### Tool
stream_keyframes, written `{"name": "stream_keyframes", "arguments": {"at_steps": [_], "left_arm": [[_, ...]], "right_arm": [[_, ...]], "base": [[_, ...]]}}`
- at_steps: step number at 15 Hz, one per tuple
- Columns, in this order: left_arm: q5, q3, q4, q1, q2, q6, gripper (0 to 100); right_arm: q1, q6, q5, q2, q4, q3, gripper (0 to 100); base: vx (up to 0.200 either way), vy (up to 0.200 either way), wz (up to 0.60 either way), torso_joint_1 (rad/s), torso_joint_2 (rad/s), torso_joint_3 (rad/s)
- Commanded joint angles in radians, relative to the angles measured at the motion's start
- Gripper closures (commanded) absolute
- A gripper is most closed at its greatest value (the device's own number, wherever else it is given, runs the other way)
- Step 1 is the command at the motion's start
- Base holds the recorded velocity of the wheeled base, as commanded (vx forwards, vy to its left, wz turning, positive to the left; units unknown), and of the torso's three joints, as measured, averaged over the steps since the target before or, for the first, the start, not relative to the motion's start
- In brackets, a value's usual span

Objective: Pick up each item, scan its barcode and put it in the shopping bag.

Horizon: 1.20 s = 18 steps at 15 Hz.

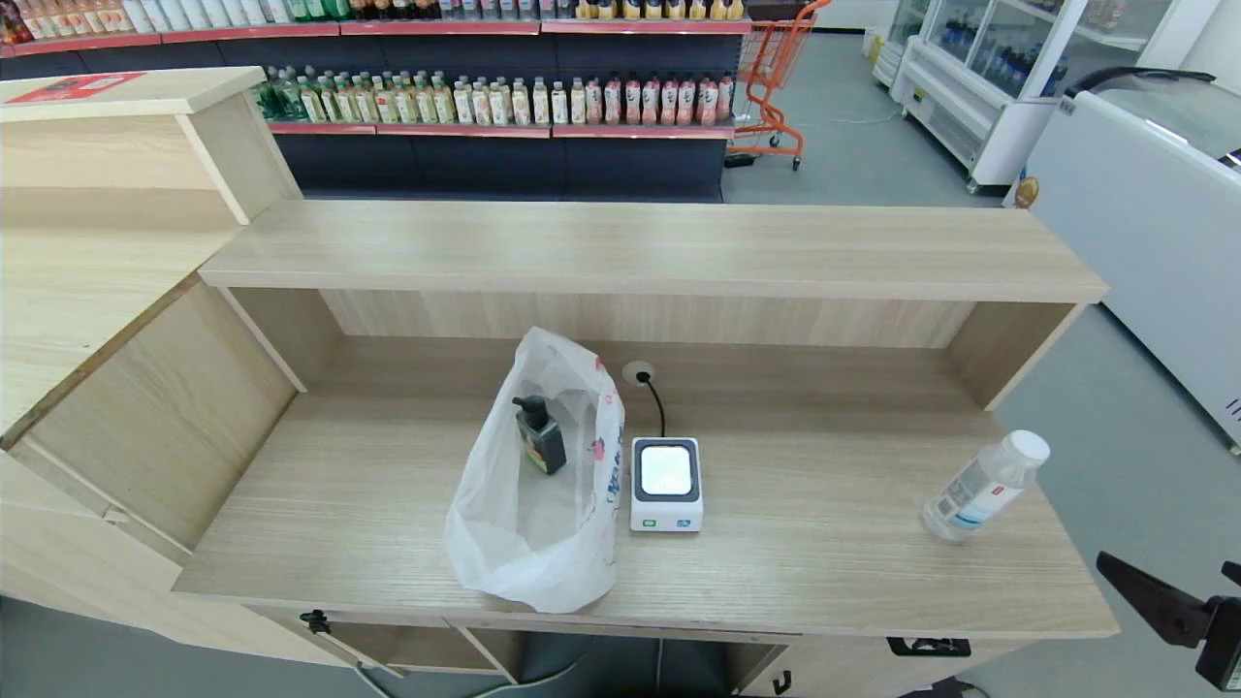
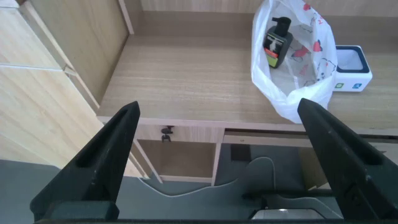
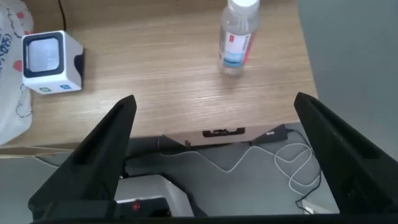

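A pale wood bench [image 1: 388, 504] fills the foreground, with a raised ledge [image 1: 659, 247] along its back. Behind it the shop runs from long shelves [image 1: 485, 102] of drink bottles, past an orange trolley [image 1: 776, 87], to glass-door coolers [image 1: 989, 68] and a white chest freezer [image 1: 1144, 194] at the far right.

On the bench, left of centre, the white shopping bag [image 1: 543, 523] stands open. A dark pump bottle [image 1: 540, 436] is upright inside it. Just beside the bag on its right sits the white scanner [image 1: 666, 483], window up, its black cable [image 1: 657, 402] running to a hole in the bench behind. Well apart from these, near the right end, stands a clear bottle [image 1: 984, 485] with a white cap.

The left pincer [image 2: 217, 107] hangs off the bench's front edge, left of the bag, its fingers spread wide and holding nothing. The right pincer [image 3: 214, 101] hangs off the front edge too — the clear bottle beyond it — and its fingers are likewise wide apart and empty.
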Motion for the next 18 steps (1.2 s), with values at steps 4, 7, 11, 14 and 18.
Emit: {"name": "stream_keyframes", "arguments": {"at_steps": [4,7,11,14,18], "left_arm": [[0.0,0.0,0.0,0.0,0.001,0.0,0],[0.0,0.0,0.0,0.0,0.001,0.0,0],[0.0,0.0,0.0,-0.001,0.0,-0.003,0],[0.0,0.0,0.0,-0.001,0.001,-0.003,0],[0.0,0.0,0.0,0.0,0.001,-0.003,0]], "right_arm": [[-0.029,-0.021,-0.002,-0.007,0.0,0.013,0],[-0.041,-0.022,-0.002,-0.013,0.001,0.026,0],[-0.044,-0.029,0.015,0.015,0.013,0.005,0],[-0.042,-0.022,0.076,0.202,0.023,-0.076,0],[0.01,-0.032,0.071,0.478,-0.214,-0.064,0]], "base": [[0.0,-0.2,0.0,0.002,0.0,0.0],[0.0,-0.2,0.0,0.001,0.0,0.001],[0.0,-0.15,0.0,-0.002,0.0,-0.001],[0.0,0.0,0.0,0.0,0.0,0.0],[0.0,0.0,0.0,0.0,0.0,0.0]]}}
